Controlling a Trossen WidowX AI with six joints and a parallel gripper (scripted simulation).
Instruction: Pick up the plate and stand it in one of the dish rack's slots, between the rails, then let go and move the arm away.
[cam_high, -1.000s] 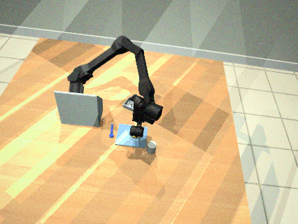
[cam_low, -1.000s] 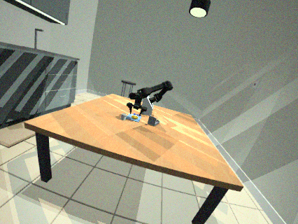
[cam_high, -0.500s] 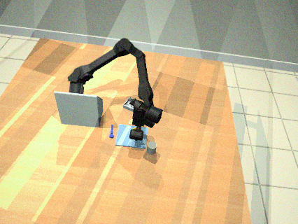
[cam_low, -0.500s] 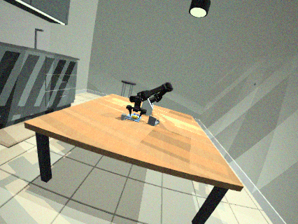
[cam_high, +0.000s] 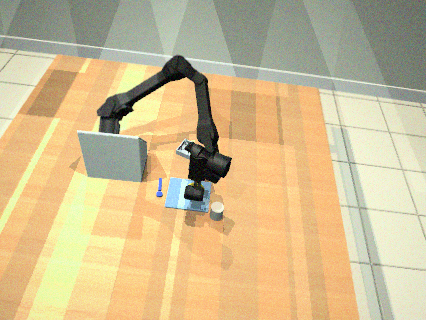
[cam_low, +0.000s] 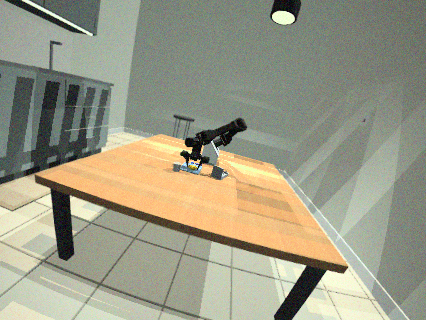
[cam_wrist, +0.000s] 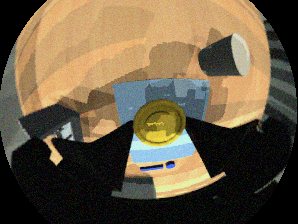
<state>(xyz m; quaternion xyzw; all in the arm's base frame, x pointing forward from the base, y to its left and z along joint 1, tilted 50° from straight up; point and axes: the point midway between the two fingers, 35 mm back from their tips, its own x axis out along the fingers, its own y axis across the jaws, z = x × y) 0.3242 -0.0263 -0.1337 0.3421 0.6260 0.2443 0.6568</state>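
Observation:
The yellow round plate (cam_wrist: 159, 122) (cam_low: 193, 166) lies over the blue mat (cam_wrist: 196, 97) (cam_high: 175, 201). My gripper (cam_wrist: 159, 121) (cam_low: 194, 164) is low over the mat, with a fingertip against each side of the plate's rim; it is shut on the plate. In the top view a black finger hides most of the plate. Whether the plate touches the mat cannot be told. The small grey dish rack (cam_high: 183, 149) (cam_low: 218, 173) (cam_wrist: 50, 118) stands beside the arm's wrist, apart from the mat. Its slots are hard to make out.
A grey-white cup (cam_high: 217, 212) (cam_low: 176, 167) (cam_wrist: 217, 57) stands near a corner of the mat. A small blue spoon-like thing (cam_high: 159, 194) (cam_wrist: 151, 167) lies on its other side. A large grey upright panel (cam_high: 112, 157) stands by the arm's base.

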